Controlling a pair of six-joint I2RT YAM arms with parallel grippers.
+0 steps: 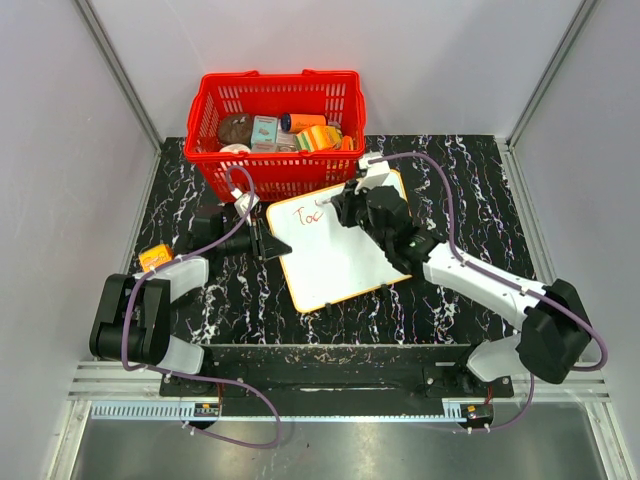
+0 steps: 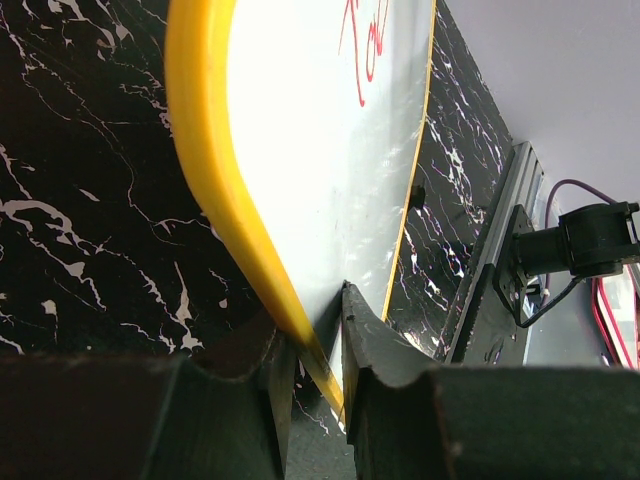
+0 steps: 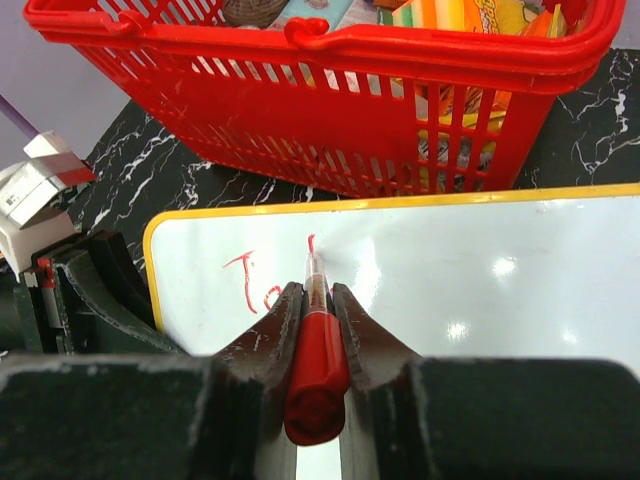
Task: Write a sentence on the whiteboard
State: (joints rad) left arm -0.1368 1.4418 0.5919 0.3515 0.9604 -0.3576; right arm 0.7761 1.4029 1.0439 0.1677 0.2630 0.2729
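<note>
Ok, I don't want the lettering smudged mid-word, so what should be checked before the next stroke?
1. Whiteboard steadied: left tool clamps its yellow rim. Ok.
2. Red marker gripped: right tool is shut on it. Ok.
3. Marker tip touching the board: cannot tell.
4. Sentence finished: only "Toc" and one started stroke. Not ok.
5. Writing space: bare white beyond the letters. Ok.
6. Red basket clear of the board's far edge: ok.
</note>
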